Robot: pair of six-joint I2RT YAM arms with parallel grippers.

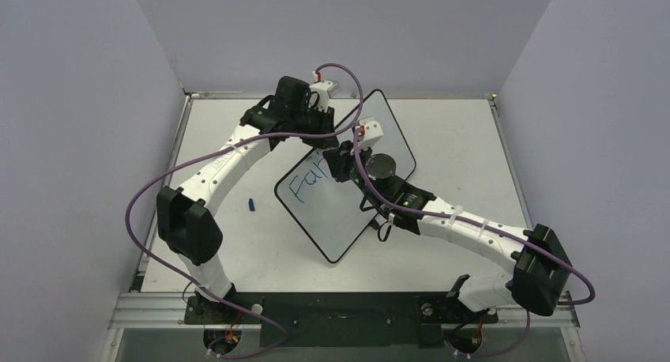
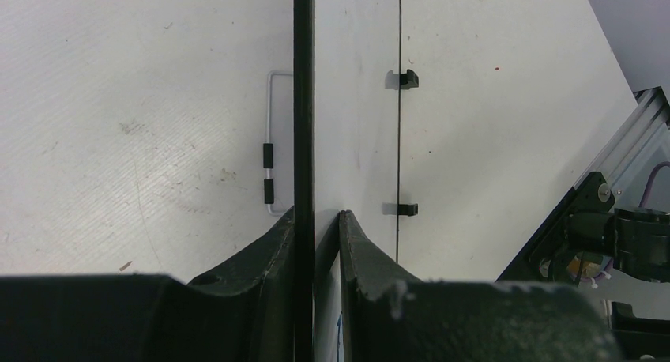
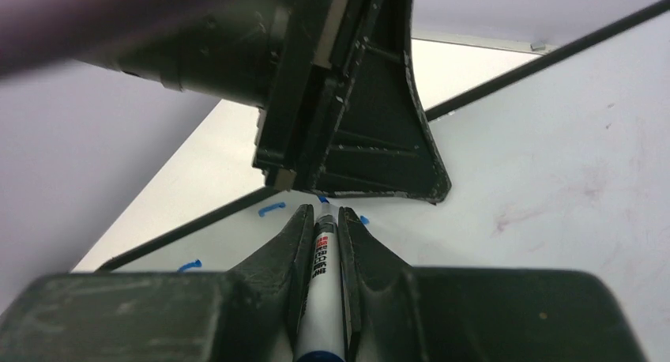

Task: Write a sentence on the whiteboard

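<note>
Whiteboard (image 1: 340, 220) in left jaws, marker (image 3: 320, 299) in right jaws.

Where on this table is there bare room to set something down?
Bare table lies right of the whiteboard, to the right edge, and between its near corner and the arm bases. Crowded: over the board, where the left end effector and right end effector with its marker meet, and around the blue object at left.
</note>
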